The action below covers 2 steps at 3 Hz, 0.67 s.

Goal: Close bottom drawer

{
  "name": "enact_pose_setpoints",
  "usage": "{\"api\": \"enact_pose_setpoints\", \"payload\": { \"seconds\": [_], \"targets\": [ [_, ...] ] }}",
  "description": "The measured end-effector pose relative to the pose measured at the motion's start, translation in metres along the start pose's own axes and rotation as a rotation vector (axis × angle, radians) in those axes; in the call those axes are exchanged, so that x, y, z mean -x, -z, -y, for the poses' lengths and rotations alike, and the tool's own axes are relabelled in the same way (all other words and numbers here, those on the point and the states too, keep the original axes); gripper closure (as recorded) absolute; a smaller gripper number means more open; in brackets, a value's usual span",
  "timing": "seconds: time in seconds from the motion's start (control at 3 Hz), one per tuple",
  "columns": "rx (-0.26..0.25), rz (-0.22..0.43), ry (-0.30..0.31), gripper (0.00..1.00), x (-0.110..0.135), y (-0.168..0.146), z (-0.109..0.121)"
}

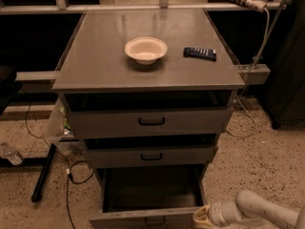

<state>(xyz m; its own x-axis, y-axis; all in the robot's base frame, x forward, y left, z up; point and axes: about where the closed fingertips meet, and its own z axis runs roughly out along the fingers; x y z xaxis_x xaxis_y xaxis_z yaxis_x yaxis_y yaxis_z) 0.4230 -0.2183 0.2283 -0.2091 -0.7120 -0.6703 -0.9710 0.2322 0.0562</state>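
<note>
The bottom drawer (143, 217) of the grey cabinet stands pulled far out, its dark interior (152, 187) open to view. Its front panel lies along the bottom edge of the camera view, with a small black loop handle (156, 221) partly cut off. My gripper (201, 217) is at the bottom right, right beside the right end of that drawer front. My pale arm (259, 211) comes in from the lower right corner.
The top drawer (151, 121) and middle drawer (151, 155) stand slightly open above. A white bowl (146, 49) and a black remote (200, 53) lie on the cabinet top (95, 56). A black pole (43, 173), cables and a plastic bottle (9, 152) lie on the floor at left.
</note>
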Motion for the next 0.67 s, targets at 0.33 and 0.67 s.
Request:
{"api": "enact_pose_setpoints", "payload": {
  "seconds": [0.33,0.67],
  "targets": [
    [0.0,0.0,0.0,1.0,0.0,0.0,0.0],
    [-0.011,0.047,-0.014,1.0,-0.006,-0.011,-0.005]
  ]
}}
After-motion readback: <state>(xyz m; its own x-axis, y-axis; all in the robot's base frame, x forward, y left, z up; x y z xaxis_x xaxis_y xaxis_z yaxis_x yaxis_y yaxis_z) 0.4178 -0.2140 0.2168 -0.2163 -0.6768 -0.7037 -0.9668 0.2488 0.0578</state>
